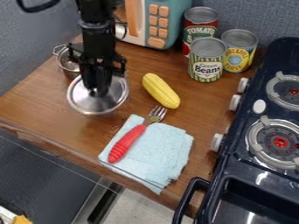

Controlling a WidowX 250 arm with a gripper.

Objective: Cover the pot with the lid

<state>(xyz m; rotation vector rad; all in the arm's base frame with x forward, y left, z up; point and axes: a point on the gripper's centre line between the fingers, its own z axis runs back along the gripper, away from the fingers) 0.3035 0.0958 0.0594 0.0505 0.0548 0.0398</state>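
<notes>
The black two-finger pincer [100,92] hung pointing down over the upper left of a brown wooden counter [38,105]. It was narrow, gripping the lid. Directly beneath its tip was the round, shiny silver metal lid [85,104], its rim spreading out on both sides of the pincer. It was not clear whether the lid was raised or resting on the wood. The small silver metal pot [68,64] was just up and to the left of the pincer, partly hidden by it, its mouth not covered by the lid.

To the pincer's right, near it, lay a yellow toy corn cob [161,90]. Below and to the right, a fork with a red handle [127,142] lay across a folded pale blue cloth [161,153]. Up and to the right stood a teal toy microwave with orange buttons [176,24], then a red can [200,33], a green-striped can [205,65] and a yellow-and-blue can [238,52]. Well apart, farther right, was a dark blue toy stove [262,186].
</notes>
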